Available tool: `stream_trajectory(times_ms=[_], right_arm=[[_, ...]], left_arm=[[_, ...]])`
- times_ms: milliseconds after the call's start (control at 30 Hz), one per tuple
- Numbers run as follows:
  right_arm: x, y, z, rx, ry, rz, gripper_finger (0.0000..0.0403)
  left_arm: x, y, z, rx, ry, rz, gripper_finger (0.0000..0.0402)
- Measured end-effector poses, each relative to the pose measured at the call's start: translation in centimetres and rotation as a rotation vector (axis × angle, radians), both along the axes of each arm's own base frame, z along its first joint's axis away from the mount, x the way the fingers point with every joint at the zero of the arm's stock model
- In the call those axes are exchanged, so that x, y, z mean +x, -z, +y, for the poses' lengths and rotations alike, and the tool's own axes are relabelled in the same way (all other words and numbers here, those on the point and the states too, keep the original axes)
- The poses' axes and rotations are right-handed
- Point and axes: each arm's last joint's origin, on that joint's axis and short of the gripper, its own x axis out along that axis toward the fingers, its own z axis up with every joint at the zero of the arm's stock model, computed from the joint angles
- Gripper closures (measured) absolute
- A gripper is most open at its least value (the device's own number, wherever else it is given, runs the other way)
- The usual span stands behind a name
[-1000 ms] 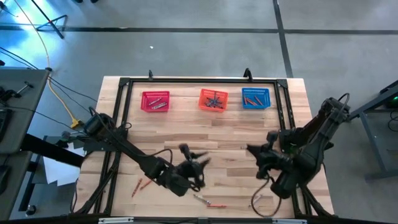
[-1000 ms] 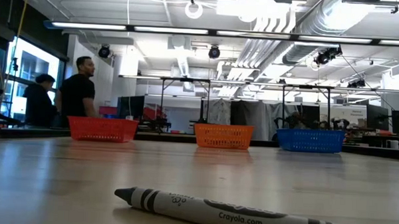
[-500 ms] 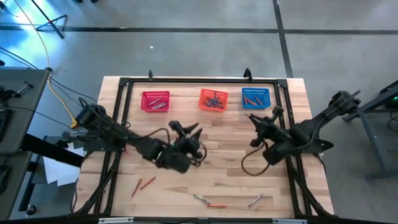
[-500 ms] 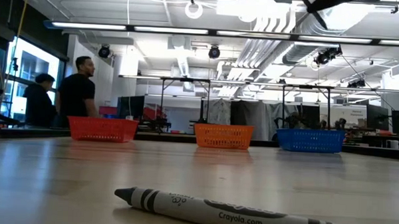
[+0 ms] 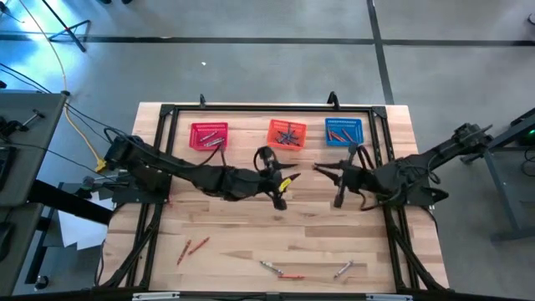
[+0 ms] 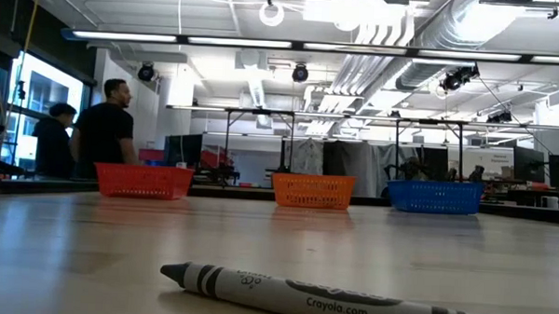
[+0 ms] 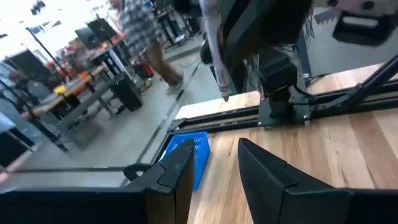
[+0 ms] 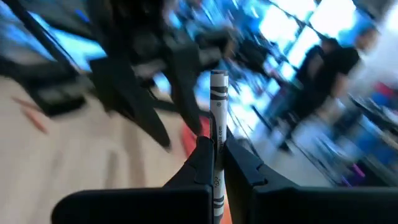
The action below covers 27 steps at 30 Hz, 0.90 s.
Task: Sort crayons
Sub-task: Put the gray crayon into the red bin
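Centrally, both tools hover, right tool (image 8: 214,163) pinching grey crayon (image 8: 217,118)

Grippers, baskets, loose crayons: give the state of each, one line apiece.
Left gripper: open, empty.
Right gripper: shut on grey crayon.
Red basket: holds crayons.
Orange basket: holds crayons.
Blue basket: holds crayons.
Loose crayons: lying on table.
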Motion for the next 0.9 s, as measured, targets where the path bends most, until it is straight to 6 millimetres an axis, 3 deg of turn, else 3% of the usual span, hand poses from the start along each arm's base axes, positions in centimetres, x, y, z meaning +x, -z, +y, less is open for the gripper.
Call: stream_trajectory(times_ms=[167, 433, 600, 900], right_arm=[[0.0, 0.2, -0.6, 0.016, -0.163, -0.107, 0.0400], [0.4, 1.2, -1.6, 0.039, -0.349, -0.305, 0.0400], [0.5, 1.1, -1.8, 0.044, -0.413, -0.337, 0.0400], [0.5, 1.2, -1.8, 0.043, -0.430, -0.328, 0.0400]], left_arm=[[-1.1, -0.6, -2.2, 0.026, -0.009, -0.009, 0.0291], [-1.4, -1.8, -4.5, 0.026, 0.158, -0.114, 0.0291], [-1.3, -2.0, -4.0, 0.017, 0.157, -0.140, 0.0291], [-0.2, -1.9, -1.5, -0.076, 0.227, -0.163, 0.0290]])
